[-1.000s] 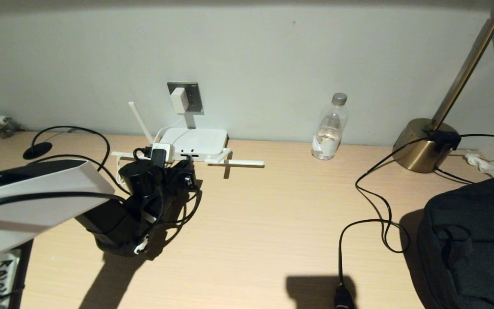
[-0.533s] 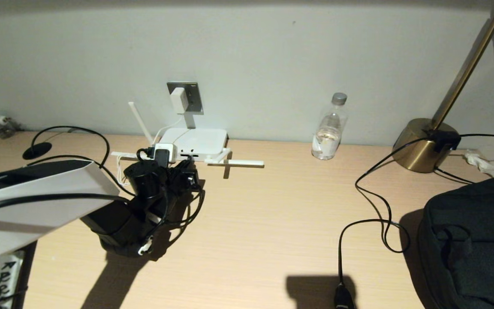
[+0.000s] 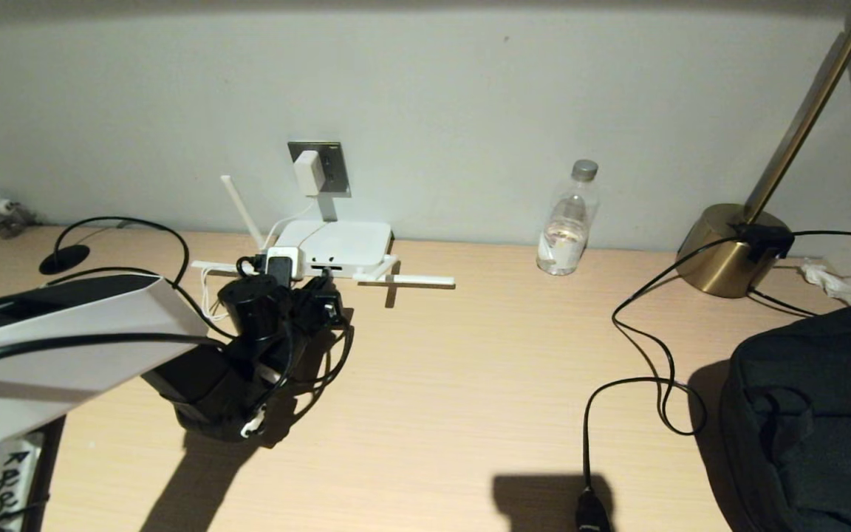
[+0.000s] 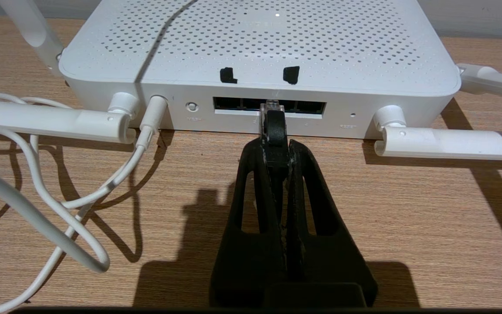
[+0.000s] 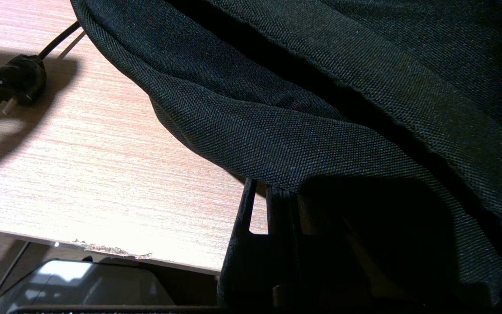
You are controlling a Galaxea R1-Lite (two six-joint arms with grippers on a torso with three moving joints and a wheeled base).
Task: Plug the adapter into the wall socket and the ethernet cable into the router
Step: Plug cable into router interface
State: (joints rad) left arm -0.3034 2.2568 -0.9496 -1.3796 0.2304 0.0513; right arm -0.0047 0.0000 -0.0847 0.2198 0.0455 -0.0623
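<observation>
Ethernet cable point(image 4: 274, 126) pinched in left gripper point(image 4: 276, 150), at router point(image 4: 259, 48) ports

Plain pale wall point(image 3: 617, 89) at back; light wood-grain desk point(image 3: 455, 384) w/ hard shadows; brass lamp point(image 3: 728, 247) far right corner.

A black woven-fabric bag point(image 5: 303, 109) filled most of the right wrist view, its folds draped over the right gripper point(image 5: 273, 205), whose dark fingers point(image 5: 244, 209) stood close together with their tips tucked under the cloth. Beside the bag lay a light wooden tabletop point(image 5: 81, 174), striped by a broad shadow. On it rested a black power plug point(image 5: 18, 83) with two metal prongs, its thin black cord point(image 5: 59, 41) running away under the edge of the bag. The table's near edge point(image 5: 103, 248) was chipped.
</observation>
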